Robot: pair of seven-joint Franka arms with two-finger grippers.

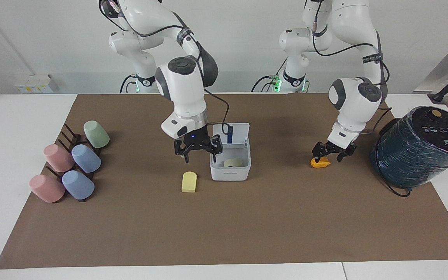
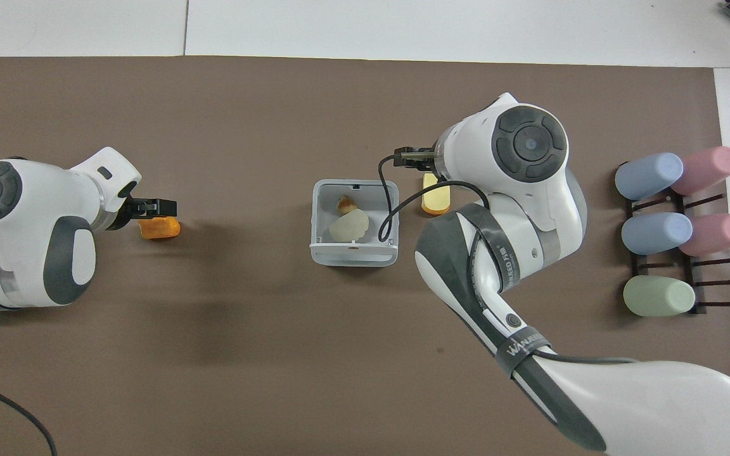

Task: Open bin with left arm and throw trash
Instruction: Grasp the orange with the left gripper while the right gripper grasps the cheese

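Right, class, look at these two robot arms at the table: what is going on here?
They are clearing toy food into the open white bin. The cream wedge already lies inside. The right gripper, open and empty, hangs over the mat beside the bin, just above the yellow slab. The left gripper, also open, is down at the orange lump, not yet gripping it.

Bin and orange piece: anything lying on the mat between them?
Nothing: the overhead view shows bare brown mat between the bin and the orange piece.
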